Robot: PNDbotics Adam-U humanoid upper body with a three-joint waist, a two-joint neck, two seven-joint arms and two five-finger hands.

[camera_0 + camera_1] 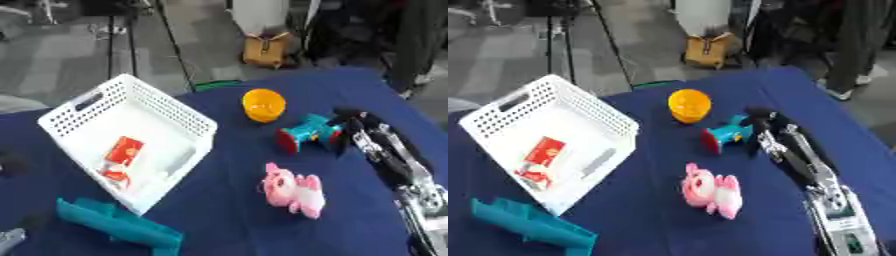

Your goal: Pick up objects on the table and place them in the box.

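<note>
A white perforated basket lies askew on the blue cloth at the left, with a red packet and a pale flat item inside. Beyond the middle sits an orange round bowl. A teal and red toy lies right of centre, and my right hand hovers clear of its right side, the arm coming in from the lower right. A pink plush animal lies in front of the toy, apart from the hand. A grey bit of my left hand shows at the lower left corner.
A long teal plastic piece lies at the front left, just before the basket's near corner. The table's far edge runs behind the bowl; past it stand a yellow bag and tripod legs on the floor.
</note>
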